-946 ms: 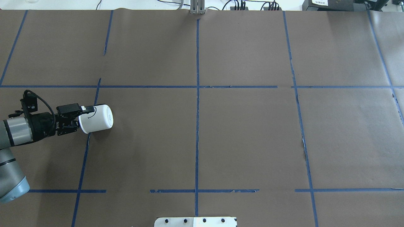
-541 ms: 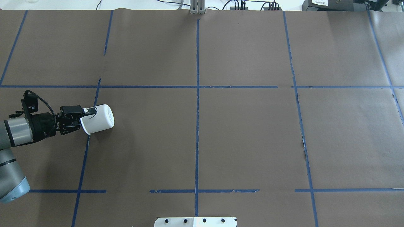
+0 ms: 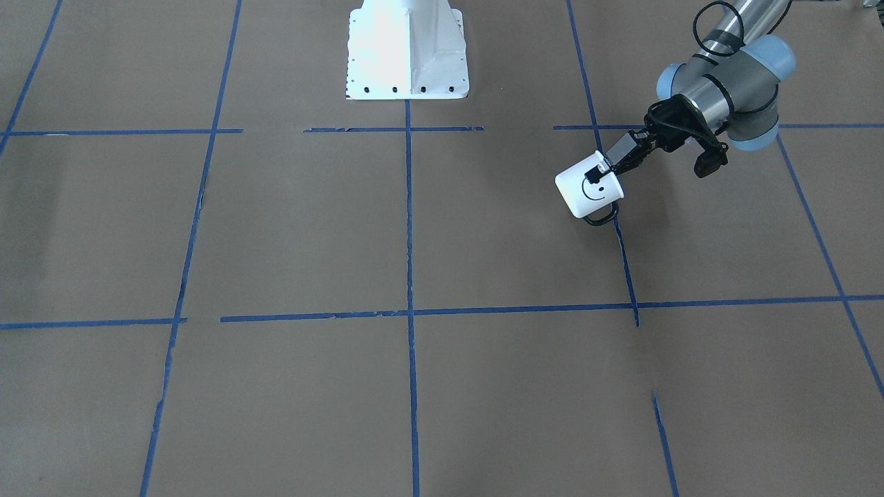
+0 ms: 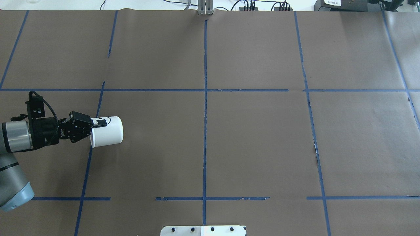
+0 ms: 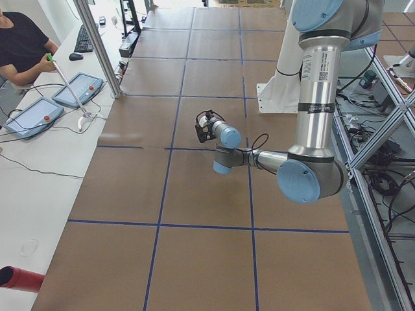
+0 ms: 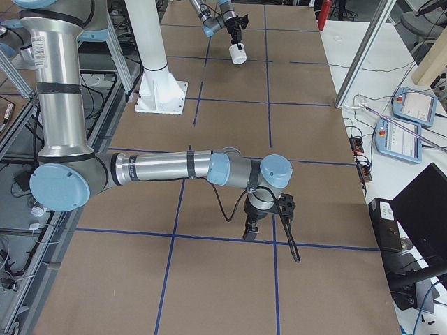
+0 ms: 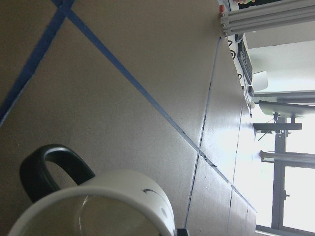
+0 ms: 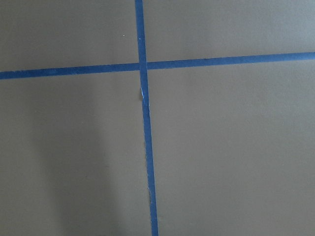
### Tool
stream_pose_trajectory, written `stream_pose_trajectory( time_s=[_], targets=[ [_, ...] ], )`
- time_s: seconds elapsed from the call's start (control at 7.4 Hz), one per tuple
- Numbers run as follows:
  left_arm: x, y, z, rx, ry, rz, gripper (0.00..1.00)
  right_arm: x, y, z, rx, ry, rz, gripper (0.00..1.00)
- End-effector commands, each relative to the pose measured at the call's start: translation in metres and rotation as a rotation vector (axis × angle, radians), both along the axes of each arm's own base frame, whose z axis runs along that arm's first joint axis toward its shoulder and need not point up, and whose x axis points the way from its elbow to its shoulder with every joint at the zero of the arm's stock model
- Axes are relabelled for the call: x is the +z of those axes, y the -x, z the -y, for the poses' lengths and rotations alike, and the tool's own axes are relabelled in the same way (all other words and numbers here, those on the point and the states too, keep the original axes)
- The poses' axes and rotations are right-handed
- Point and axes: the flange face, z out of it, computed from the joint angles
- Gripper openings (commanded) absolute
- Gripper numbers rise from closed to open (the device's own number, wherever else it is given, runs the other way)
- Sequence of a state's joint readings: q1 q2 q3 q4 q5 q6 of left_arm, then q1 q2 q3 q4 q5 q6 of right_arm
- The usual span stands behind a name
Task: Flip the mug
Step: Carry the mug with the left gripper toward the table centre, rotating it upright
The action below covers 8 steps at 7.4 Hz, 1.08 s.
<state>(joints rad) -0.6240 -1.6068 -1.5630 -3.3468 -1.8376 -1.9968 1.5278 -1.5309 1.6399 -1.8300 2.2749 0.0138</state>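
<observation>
The mug (image 4: 108, 131) is white with a black smiley face (image 3: 592, 190) and a thin black loop handle (image 3: 599, 217). My left gripper (image 4: 99, 123) is shut on its rim and holds it off the brown paper, lying sideways with its base pointing away from the arm. The left wrist view looks into the mug's open mouth (image 7: 98, 206), with the handle (image 7: 51, 167) beside it. In the exterior right view the mug (image 6: 239, 54) is small and far. My right gripper (image 6: 249, 234) points down at the paper near a tape crossing; I cannot tell if it is open or shut.
Blue tape lines (image 4: 205, 108) divide the brown paper into squares. The robot's white base plate (image 3: 407, 48) stands at the table's near edge. An operator (image 5: 19, 45) sits by control pendants (image 5: 35, 116) on a side table beyond the far edge.
The left gripper has closed on the mug and lifted it slightly. Gripper and mug have shifted slightly to the right in the top view.
</observation>
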Motion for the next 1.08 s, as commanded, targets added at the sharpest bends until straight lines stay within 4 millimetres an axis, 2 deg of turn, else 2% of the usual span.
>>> stream_pose_trajectory(
  time_s=[0.0,0.14,0.27,0.41,0.54,0.68,0.81,0.95],
  targets=[
    [-0.056,-0.004,0.007,0.024,0.053,0.078,0.0,0.0,0.0,0.0,0.0,0.0,0.0,1.0],
    [-0.075,-0.017,0.017,0.02,0.043,0.142,0.0,0.0,0.0,0.0,0.0,0.0,0.0,1.0],
    [-0.104,-0.035,0.03,0.018,-0.009,0.21,0.0,0.0,0.0,0.0,0.0,0.0,0.0,1.0],
    [-0.15,-0.052,0.043,0.024,-0.035,0.301,0.0,0.0,0.0,0.0,0.0,0.0,0.0,1.0],
    [-0.206,-0.071,0.057,0.03,-0.059,0.402,0.0,0.0,0.0,0.0,0.0,0.0,0.0,1.0],
    [-0.248,-0.091,0.07,0.043,-0.088,0.491,0.0,0.0,0.0,0.0,0.0,0.0,0.0,1.0],
    [-0.288,-0.109,0.083,0.057,-0.139,0.589,0.0,0.0,0.0,0.0,0.0,0.0,0.0,1.0],
    [-0.315,-0.125,0.091,0.078,-0.173,0.655,0.0,0.0,0.0,0.0,0.0,0.0,0.0,1.0]
  ],
)
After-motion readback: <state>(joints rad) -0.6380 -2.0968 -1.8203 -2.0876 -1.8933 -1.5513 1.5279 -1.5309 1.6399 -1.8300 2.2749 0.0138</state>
